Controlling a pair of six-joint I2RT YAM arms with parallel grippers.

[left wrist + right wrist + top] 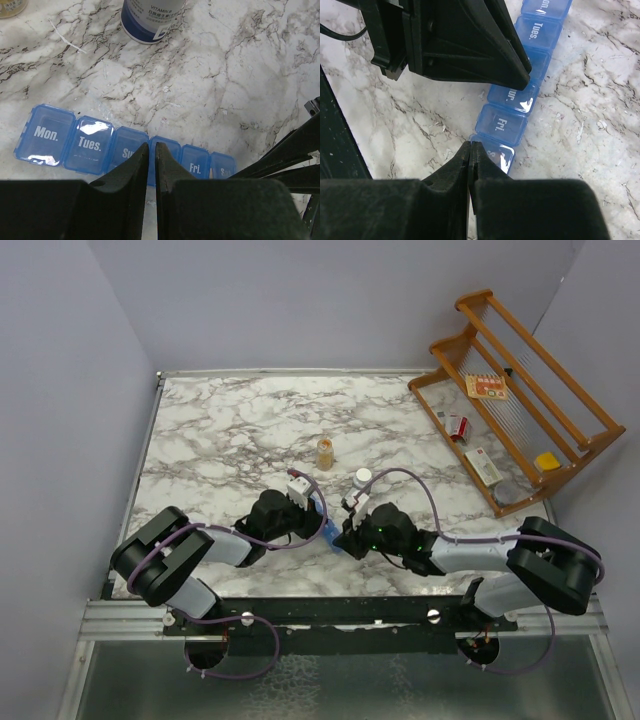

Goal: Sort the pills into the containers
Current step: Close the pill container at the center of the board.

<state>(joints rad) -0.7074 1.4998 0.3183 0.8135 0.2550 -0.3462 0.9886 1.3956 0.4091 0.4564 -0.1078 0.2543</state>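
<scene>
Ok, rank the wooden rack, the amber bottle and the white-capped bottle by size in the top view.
1. wooden rack, by far the largest.
2. amber bottle and white-capped bottle: they look about alike, so no ranking between them.

I work on a white counter (230, 430) veined in grey marble, closed in by plain pale lavender walls (60, 390) at nine, twelve and three o'clock. A slatted wooden rack (515, 400) sits at two o'clock. A black rail (340, 610) edges the counter at six, all under soft, even light.
</scene>
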